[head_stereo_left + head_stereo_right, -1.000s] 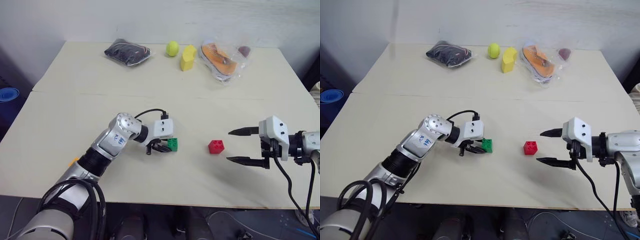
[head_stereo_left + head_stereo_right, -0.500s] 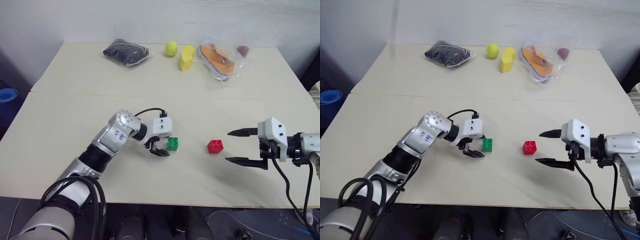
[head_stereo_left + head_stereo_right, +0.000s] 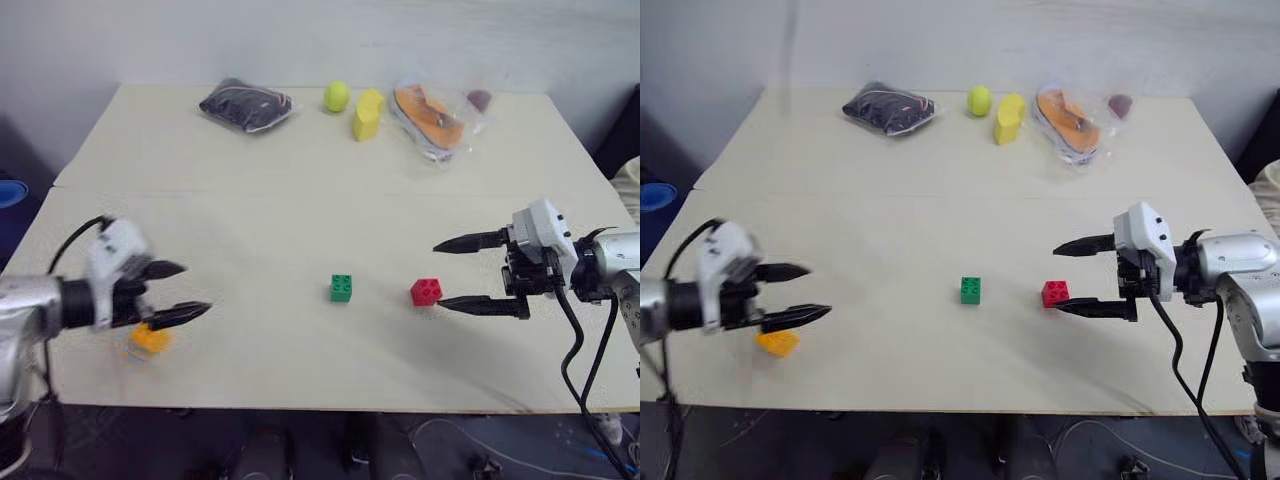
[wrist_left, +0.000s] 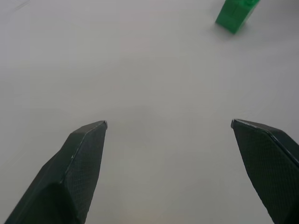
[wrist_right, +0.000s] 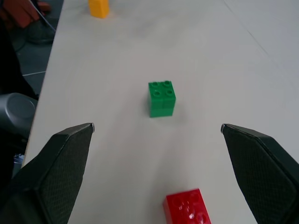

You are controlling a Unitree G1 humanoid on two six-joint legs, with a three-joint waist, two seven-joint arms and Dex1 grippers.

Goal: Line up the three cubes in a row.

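Swung away from the green cube (image 3: 341, 288), the left gripper (image 3: 180, 290) now hangs out at the table's (image 3: 300, 170) left edge, its two black fingers spread wide and holding nothing, with the orange-yellow cube (image 3: 150, 338) just below and in front of its tips. A second ago it was closed on the green cube at mid-table; that cube now stands free and upright, so its placement looks finished. Just to its right and apart from it sits the red cube (image 3: 426, 291), roughly level with it. Farther right, the right gripper (image 3: 470, 272) has edged closer to the red cube, jaws wide and empty. By my reading two cubes are lined up and the orange-yellow one, well apart, comes next
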